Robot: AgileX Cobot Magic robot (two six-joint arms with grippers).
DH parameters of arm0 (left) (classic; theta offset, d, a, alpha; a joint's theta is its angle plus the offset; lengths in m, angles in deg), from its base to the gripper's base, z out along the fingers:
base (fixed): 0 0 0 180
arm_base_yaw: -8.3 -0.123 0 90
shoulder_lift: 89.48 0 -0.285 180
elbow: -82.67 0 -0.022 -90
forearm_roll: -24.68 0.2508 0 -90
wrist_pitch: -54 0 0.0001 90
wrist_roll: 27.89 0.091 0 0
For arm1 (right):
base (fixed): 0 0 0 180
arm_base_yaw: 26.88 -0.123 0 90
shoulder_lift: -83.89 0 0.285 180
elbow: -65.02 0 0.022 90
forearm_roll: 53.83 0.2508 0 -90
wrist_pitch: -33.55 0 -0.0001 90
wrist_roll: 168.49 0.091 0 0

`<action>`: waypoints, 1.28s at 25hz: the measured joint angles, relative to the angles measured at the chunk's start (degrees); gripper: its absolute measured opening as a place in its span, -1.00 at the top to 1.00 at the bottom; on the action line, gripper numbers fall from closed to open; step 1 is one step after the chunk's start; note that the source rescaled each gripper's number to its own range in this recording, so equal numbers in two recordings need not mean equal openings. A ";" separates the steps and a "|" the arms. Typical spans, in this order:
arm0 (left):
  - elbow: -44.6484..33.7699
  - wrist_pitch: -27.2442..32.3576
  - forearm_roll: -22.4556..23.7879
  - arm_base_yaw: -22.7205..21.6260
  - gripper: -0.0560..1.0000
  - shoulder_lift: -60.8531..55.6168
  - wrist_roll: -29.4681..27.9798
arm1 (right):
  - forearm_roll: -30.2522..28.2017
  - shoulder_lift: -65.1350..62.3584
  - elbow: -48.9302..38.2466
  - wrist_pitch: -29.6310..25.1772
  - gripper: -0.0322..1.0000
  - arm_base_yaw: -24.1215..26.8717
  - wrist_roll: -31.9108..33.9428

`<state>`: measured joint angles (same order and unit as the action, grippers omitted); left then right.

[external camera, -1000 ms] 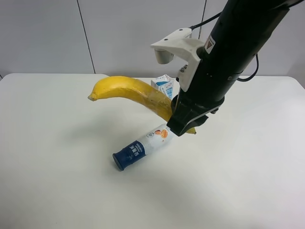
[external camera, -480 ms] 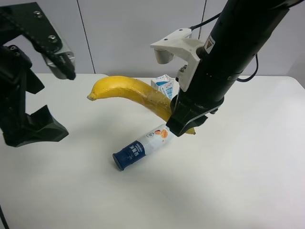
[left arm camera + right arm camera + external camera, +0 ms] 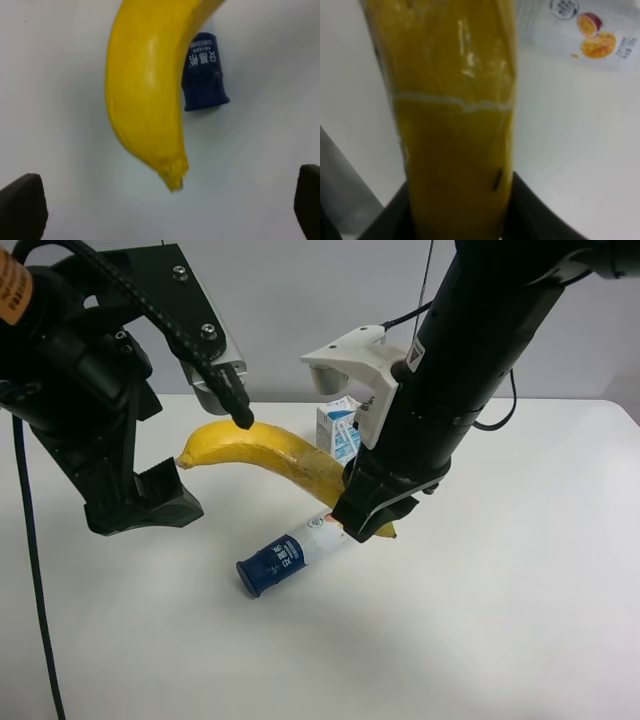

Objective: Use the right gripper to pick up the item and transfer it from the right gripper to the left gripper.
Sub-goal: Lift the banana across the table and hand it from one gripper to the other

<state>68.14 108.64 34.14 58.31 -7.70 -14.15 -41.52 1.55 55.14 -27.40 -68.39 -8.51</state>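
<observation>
1. Since the earlier frame, the bulky black left gripper [image 3: 212, 465] with the orange label has swung in from the exterior high view's left. It now stands at the free end of the curved yellow banana [image 3: 265, 445].
2. In the same span, the right gripper [image 3: 372, 510], on the thick black arm with the white bracket, has carried the banana a little toward that side. More of the small blue-and-white drink carton [image 3: 338, 428] now shows behind it.
3. The white bottle with the dark blue cap [image 3: 295, 552] lies where it lay before, on its side on the white worktop [image 3: 500, 620].
4. The right jaws are closed on the banana near its darker end. The right wrist view shows the fruit filling the gap between the two black fingers [image 3: 535, 215].
5. The banana is held clear of the worktop, above the bottle, and curves up and away from the right gripper toward the left one.
6. The left jaws stand wide apart and grip nothing.
7. In the left wrist view, the banana's free end hangs between the two dark fingertips [image 3: 22, 207] with bare worktop on either side of it.
8. In the exterior high view, the upper left finger's tip meets the banana's top edge. Whether it touches cannot be told.
</observation>
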 joint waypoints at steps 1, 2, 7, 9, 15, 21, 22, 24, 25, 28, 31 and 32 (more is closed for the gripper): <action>0.36 -0.05 0.19 0.01 -1.00 0.62 0.01 | 0.33 -0.01 0.00 0.12 0.90 0.00 -0.06; 0.42 -0.34 0.32 0.01 -1.00 1.08 0.01 | 0.56 -0.01 0.00 0.30 0.90 0.00 -0.06; 0.50 -1.74 0.32 0.01 -1.00 3.94 0.06 | 1.04 -0.01 0.00 1.05 0.90 0.00 -0.20; 0.50 -2.65 0.32 0.01 -1.00 4.88 0.07 | 1.65 -0.01 0.00 1.10 0.90 0.00 -0.34; 0.50 -6.14 0.26 0.01 -0.99 6.54 0.25 | 3.05 -0.01 0.00 1.24 0.90 0.00 -0.60; 0.54 -8.19 0.33 0.01 -0.38 7.48 0.25 | 3.05 -0.01 0.00 1.30 0.90 0.00 -0.85; 0.61 -8.45 0.33 0.01 -0.10 7.56 0.25 | 3.05 -0.01 0.00 1.30 0.90 0.00 -0.91; 0.74 -8.44 0.77 0.01 0.63 7.67 0.25 | 3.00 -0.01 0.00 0.70 0.90 0.00 -1.29; 0.81 -8.31 0.94 0.01 0.89 7.67 0.37 | 2.62 -0.01 0.00 0.34 0.90 0.00 -1.52; 0.81 -8.31 0.94 0.01 0.85 7.67 0.42 | 2.44 -0.01 0.00 0.34 0.90 0.00 -1.67; 0.81 -8.36 0.94 0.01 0.85 7.67 0.48 | 2.44 -0.01 0.00 0.42 0.78 0.00 -2.05; 0.87 -8.43 0.61 0.01 0.85 7.67 0.48 | 2.96 -0.01 0.00 1.05 0.53 0.00 -2.46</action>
<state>69.01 100.21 34.74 58.32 -0.04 -13.67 -38.56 1.54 55.14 -26.35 -68.39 -10.97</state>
